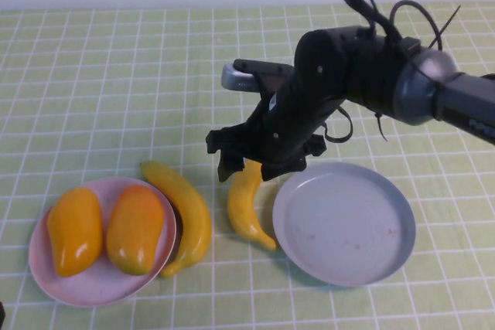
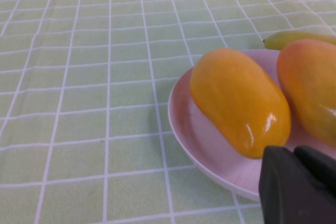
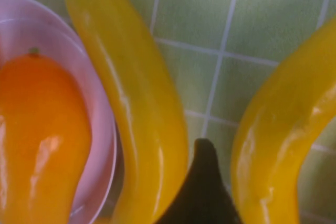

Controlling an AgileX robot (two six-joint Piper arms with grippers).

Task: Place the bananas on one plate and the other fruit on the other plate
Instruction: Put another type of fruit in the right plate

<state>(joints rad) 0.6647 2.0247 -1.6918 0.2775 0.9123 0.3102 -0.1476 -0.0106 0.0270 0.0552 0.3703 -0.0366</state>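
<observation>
**Right gripper poised over a banana beside the grey-blue plate**

The right gripper (image 1: 246, 161) hangs low over the upper end of one banana (image 1: 247, 206), its black fingers spread to either side of the fruit rather than pinching it; in the right wrist view one fingertip (image 3: 202, 182) sits in the gap between the two bananas. That banana lies on the green checked tablecloth (image 1: 93, 75), just beside the grey-blue plate (image 1: 344, 226), which holds nothing. The second banana (image 1: 186, 214) curves against the rim of the pink plate (image 1: 100, 287), where both mangoes (image 1: 104, 229) already rest.

The left gripper (image 2: 299, 184) is closed, parked near the pink plate's edge.

The bananas look like glossy moulded plastic: probably light and stiff, but slick and rounded, so a pinch near a tapering tip could squirt them free. The thick middle of the curve, gripped across its width, seems the safest hold.
</observation>
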